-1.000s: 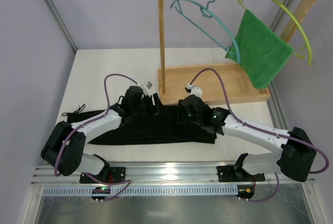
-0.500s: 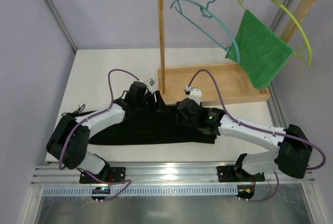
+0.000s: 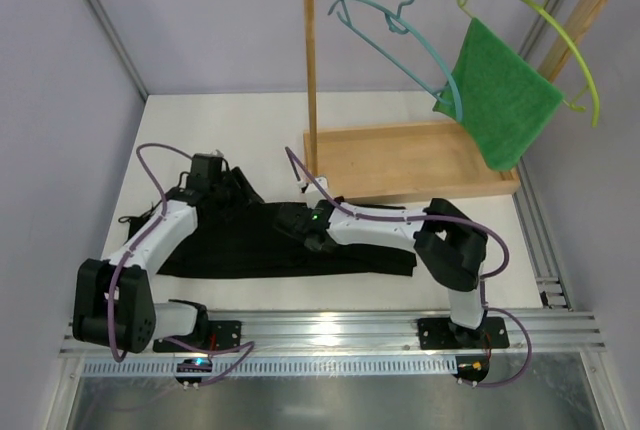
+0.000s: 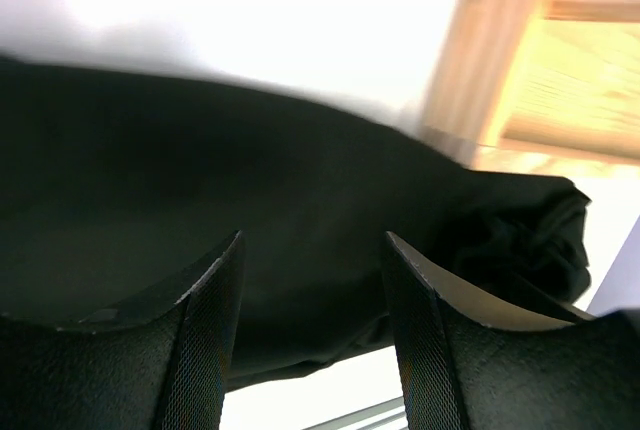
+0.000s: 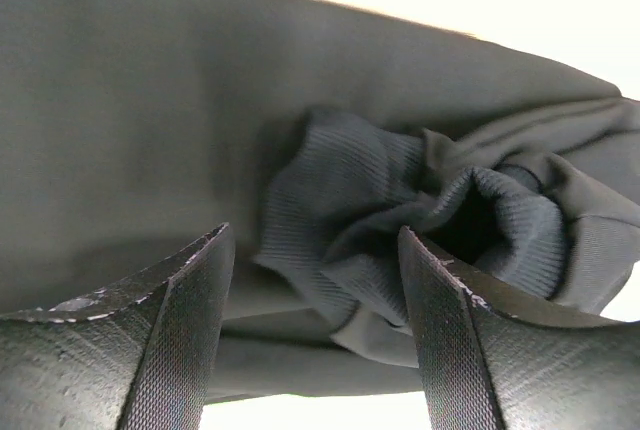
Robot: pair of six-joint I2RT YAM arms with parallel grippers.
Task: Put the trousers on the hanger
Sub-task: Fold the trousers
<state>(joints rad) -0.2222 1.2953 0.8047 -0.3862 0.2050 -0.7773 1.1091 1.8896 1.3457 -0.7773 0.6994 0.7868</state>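
Observation:
The black trousers (image 3: 240,245) lie spread across the table in front of the arms. In the top view my left gripper (image 3: 226,182) is over their back left part. In the left wrist view it (image 4: 312,240) is open, low over the dark trousers (image 4: 250,180), with nothing between its fingers (image 4: 212,322). My right gripper (image 3: 292,222) reaches left over the middle of the cloth. The right wrist view shows it (image 5: 315,232) open just above a bunched ribbed edge (image 5: 350,210) of the trousers (image 5: 150,100). The teal hanger (image 3: 400,45) hangs bare from the rod at the back.
A wooden rack (image 3: 312,80) with a tray base (image 3: 400,160) stands at the back right. A yellow-green hanger (image 3: 570,40) on its rod carries a green cloth (image 3: 500,90). The white table (image 3: 230,120) has a metal rail (image 3: 330,330) along its near edge.
Both arms have swung left over the trousers. The right arm now stretches far across the cloth and its jaws have widened. The left gripper moved to the back left part.

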